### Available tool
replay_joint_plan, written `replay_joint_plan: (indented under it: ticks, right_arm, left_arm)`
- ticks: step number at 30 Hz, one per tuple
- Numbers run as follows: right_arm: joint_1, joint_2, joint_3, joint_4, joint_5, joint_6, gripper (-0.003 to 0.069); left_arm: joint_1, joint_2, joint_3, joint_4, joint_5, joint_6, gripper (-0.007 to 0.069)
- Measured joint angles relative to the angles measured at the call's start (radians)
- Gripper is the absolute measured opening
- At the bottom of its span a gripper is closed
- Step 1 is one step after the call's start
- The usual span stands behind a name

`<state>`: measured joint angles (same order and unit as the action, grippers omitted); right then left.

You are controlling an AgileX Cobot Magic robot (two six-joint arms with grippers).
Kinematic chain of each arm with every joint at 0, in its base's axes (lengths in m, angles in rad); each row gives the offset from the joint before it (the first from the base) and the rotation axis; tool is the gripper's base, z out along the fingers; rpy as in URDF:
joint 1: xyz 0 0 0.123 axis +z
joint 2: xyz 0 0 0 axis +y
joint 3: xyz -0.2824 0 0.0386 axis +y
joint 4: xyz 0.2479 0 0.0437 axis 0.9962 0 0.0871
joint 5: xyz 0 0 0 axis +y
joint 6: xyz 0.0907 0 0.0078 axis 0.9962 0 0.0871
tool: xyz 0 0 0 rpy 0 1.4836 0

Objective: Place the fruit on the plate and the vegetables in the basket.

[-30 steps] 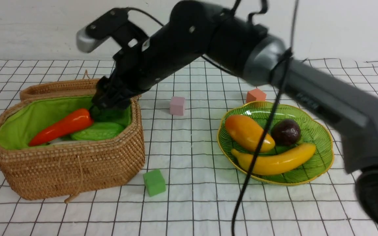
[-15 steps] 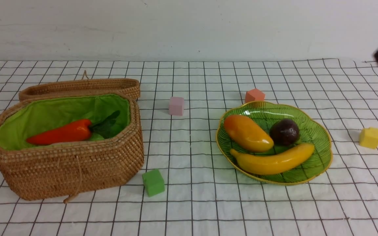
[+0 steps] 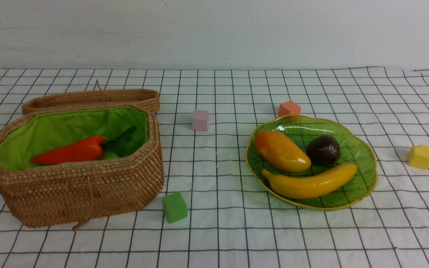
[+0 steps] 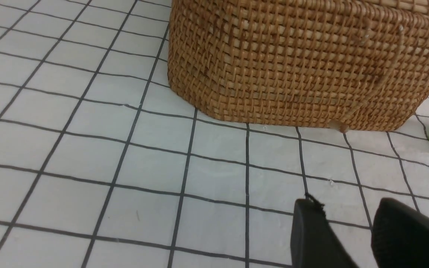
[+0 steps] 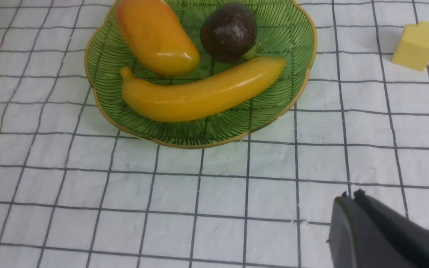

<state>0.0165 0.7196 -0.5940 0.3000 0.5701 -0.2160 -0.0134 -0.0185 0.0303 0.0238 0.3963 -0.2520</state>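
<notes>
Judging by the layout, nothing remains to fetch: banana point(image 3: 309, 183), mango point(image 3: 280, 150) and mangosteen point(image 3: 323, 149) lie on the plate point(image 3: 363, 182); pepper point(image 3: 69, 150) lies lengthwise in the basket point(image 3: 84, 193), nearer the slightly parted left gripper point(image 4: 352, 238); right gripper point(image 5: 350, 203) is closed, empty.

- Front view: I see neither arm in frame.
- Left pincer point(image 4: 343, 219): I see its two black fingers parted by a narrow gap, holding nothing, above the bench.
- Right pincer point(image 5: 350, 197): fingers pressed together, empty.
</notes>
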Motion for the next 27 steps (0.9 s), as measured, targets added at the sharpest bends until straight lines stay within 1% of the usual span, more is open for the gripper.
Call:
replay_joint_plan:
  ticks: [6, 12, 16, 17, 19, 20, 21, 25, 27]
  right_arm:
    - [0.003, -0.038, 0.003, 0.064, 0.000, 0.016, -0.0008]
    - [0.003, -0.041, 0.004, 0.062, 0.014, 0.017, -0.0008]
    - [-0.020, -0.159, 0.060, -0.058, 0.002, -0.003, -0.0008]
    - [-0.023, -0.159, 0.060, -0.064, 0.002, -0.002, -0.0008]
    - [-0.057, -0.295, 0.162, -0.120, -0.027, 0.033, -0.0007]
    - [-0.062, -0.305, 0.171, -0.124, -0.029, 0.036, -0.0007]
    - [-0.078, -0.392, 0.252, -0.133, -0.039, 0.051, -0.0006]
    - [-0.116, -0.637, 0.455, -0.145, -0.049, 0.055, -0.0005]
    - [-0.127, -0.684, 0.492, -0.146, -0.065, 0.056, -0.0004]
  left_arm:
    - [0.000, 0.000, 0.000, 0.000, 0.000, 0.000, 0.0239]
    - [0.000, 0.000, 0.000, 0.000, 0.000, 0.000, 0.0239]
    - [0.000, 0.000, 0.000, 0.000, 0.000, 0.000, 0.0239]
    - [0.000, 0.000, 0.000, 0.000, 0.000, 0.000, 0.0239]
    - [0.000, 0.000, 0.000, 0.000, 0.000, 0.000, 0.0239]
    - [0.000, 0.000, 0.000, 0.000, 0.000, 0.000, 0.0239]
    - [0.000, 0.000, 0.000, 0.000, 0.000, 0.000, 0.0239]
    - [0.000, 0.000, 0.000, 0.000, 0.000, 0.000, 0.0239]
    - [0.000, 0.000, 0.000, 0.000, 0.000, 0.000, 0.0239]
